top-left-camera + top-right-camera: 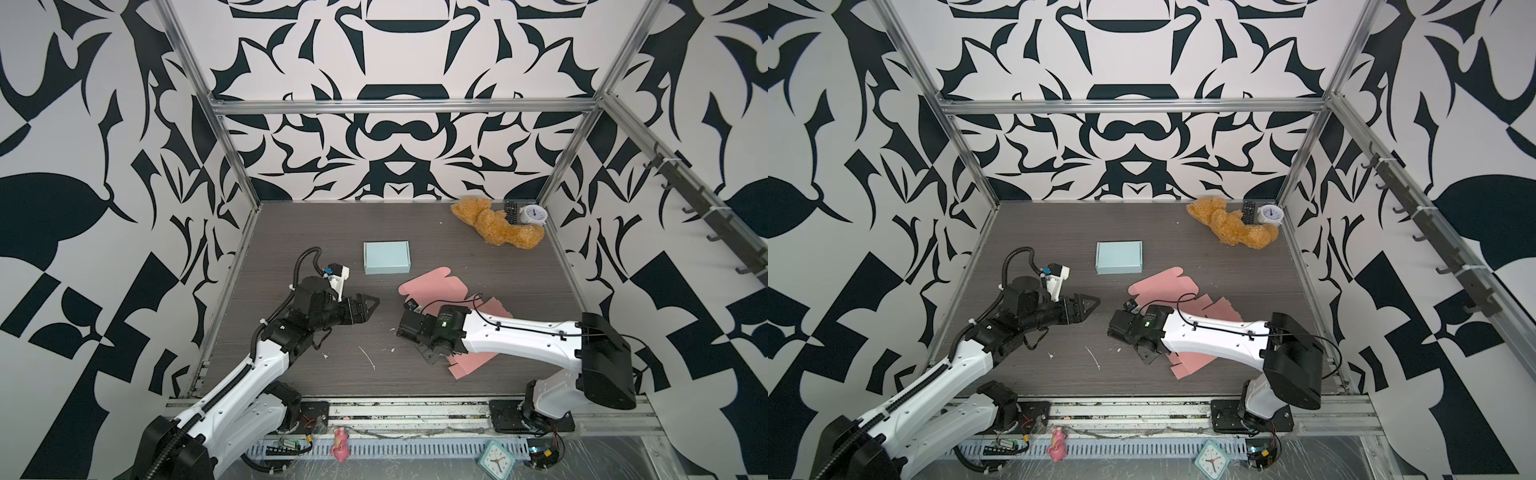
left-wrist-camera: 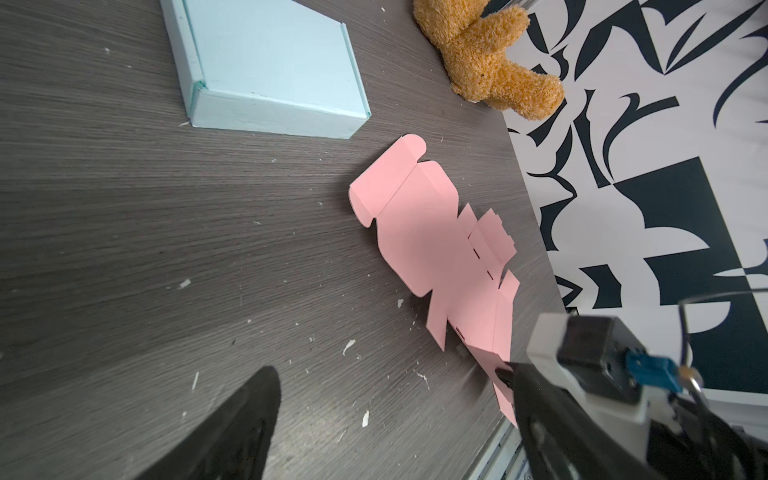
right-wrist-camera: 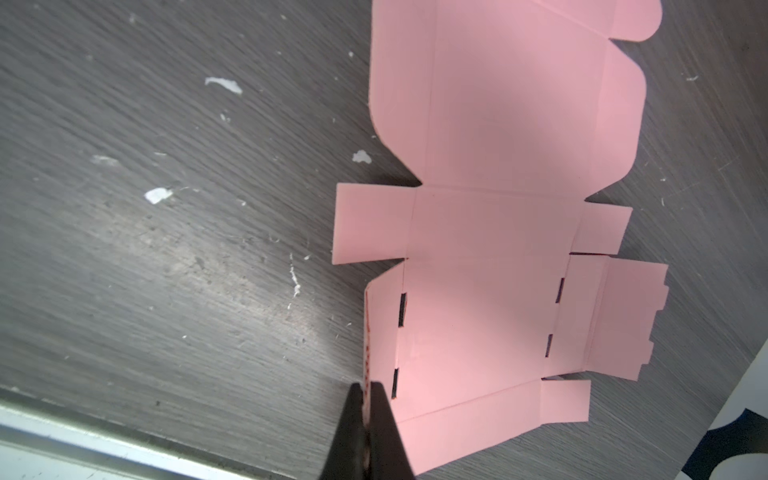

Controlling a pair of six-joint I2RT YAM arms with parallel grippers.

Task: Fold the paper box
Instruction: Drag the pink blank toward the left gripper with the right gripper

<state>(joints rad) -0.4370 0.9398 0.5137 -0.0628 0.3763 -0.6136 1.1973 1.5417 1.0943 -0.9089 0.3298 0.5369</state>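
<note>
The paper box is a flat pink cut-out [image 1: 432, 286] [image 1: 1163, 284] lying right of the table's middle, partly under the right arm. In the right wrist view its panels and slots [image 3: 498, 124] are spread flat, and one long side flap stands up on edge. My right gripper [image 3: 365, 388] [image 1: 432, 355] is shut on that raised flap near the cut-out's near end. My left gripper [image 1: 368, 305] [image 1: 1088, 303] hovers open to the left of the cut-out, apart from it. In the left wrist view it [image 2: 386, 370] has only bare table between its fingers, with the pink sheet [image 2: 419, 232] beyond.
A folded light-blue box [image 1: 386, 257] [image 2: 266, 62] sits behind the left gripper. A brown teddy bear [image 1: 494, 226], a remote [image 1: 511, 212] and a white alarm clock [image 1: 534, 215] lie at the back right corner. Paper scraps [image 1: 368, 357] dot the table's front.
</note>
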